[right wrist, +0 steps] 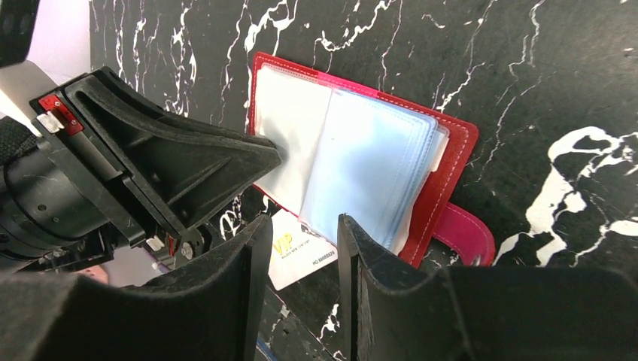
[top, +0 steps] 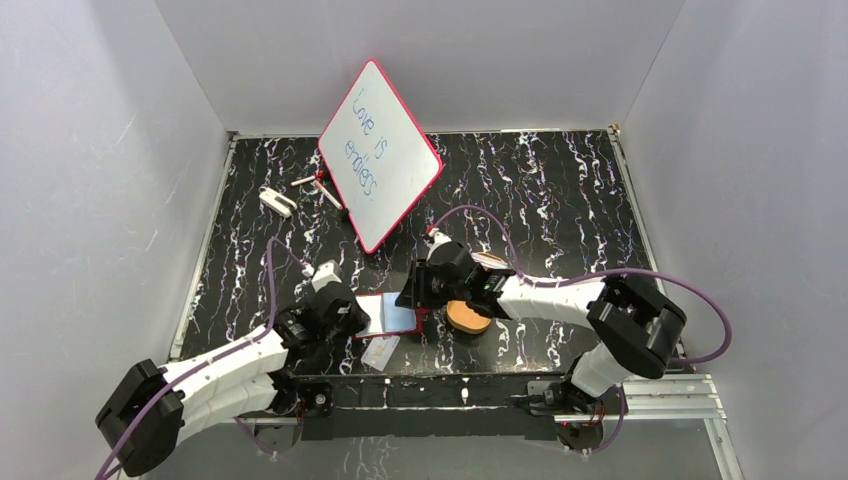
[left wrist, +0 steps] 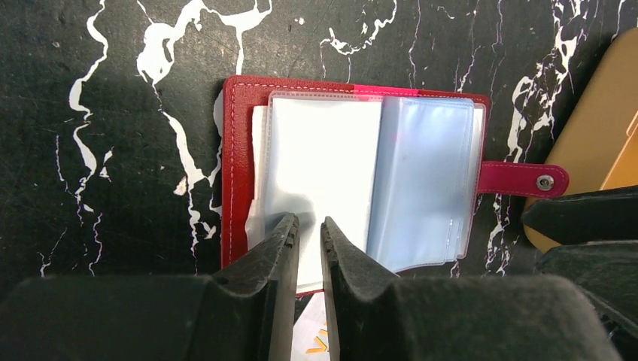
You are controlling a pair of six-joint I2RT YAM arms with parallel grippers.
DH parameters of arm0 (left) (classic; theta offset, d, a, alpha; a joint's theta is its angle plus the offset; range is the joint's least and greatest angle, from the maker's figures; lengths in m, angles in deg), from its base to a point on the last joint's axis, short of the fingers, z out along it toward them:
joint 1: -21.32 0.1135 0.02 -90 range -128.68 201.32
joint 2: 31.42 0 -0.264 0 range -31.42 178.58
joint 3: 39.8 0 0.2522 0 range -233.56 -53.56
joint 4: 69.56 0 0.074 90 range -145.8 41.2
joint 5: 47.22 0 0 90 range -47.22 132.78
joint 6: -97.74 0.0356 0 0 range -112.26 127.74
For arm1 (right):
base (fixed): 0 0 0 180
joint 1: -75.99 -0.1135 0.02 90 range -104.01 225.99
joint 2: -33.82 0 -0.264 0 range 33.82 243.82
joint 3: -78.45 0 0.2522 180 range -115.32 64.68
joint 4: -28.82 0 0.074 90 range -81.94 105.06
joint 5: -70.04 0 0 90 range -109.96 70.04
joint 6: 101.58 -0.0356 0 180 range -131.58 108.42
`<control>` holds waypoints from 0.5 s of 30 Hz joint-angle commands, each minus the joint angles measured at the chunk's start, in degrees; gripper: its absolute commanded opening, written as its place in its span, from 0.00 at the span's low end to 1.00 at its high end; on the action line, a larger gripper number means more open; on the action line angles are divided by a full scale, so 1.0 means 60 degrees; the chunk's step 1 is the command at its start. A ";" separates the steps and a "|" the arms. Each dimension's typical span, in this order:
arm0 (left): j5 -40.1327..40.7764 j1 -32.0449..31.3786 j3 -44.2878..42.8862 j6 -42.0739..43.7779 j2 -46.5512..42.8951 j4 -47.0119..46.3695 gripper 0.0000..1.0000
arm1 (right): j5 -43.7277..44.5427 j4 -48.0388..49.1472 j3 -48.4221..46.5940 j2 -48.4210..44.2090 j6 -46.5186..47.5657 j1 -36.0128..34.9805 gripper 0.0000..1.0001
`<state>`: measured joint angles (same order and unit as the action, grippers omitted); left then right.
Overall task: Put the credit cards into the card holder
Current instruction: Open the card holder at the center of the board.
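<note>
- Left pincer point(left wrist: 308, 224) fingers are seen drawn almost together, with only a slim gap left between them and nothing clamped. Their tips are set on the left page of the card holder point(left wrist: 235, 162).
- Right pincer point(right wrist: 302, 220) is held apart and empty above the far right part of the card holder, close to the snap tab point(left wrist: 523, 180).
- The card holder is laid open and flat on the bench point(top: 560, 200), between the two pincers, with the snap tab stretched out to the right.
- A pale credit card point(left wrist: 323, 150) is seen at the left clear sleeve. Whether it is fully pushed in cannot be told.
- A printed credit card point(right wrist: 301, 252) is laid on the bench just at the near side of the holder.
- An orange-tan tray point(top: 468, 318) is set just right of the holder.
</note>
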<state>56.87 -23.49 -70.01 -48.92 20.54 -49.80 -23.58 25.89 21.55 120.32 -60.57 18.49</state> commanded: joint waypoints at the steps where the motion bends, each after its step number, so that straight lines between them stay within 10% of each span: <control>1: 0.0212 0.0043 0.0380 -0.0158 -0.0142 0.0041 0.15 | -0.0510 0.0733 0.0083 0.0284 -0.0154 0.0011 0.45; 15: 0.0230 0.0043 0.0661 -0.0275 -0.0414 0.0184 0.15 | -0.0618 0.0793 0.0362 0.0907 -0.0266 0.0066 0.45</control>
<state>57.11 -23.47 -67.50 -50.56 18.01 -51.97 -26.49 27.79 23.08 125.19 -61.46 18.58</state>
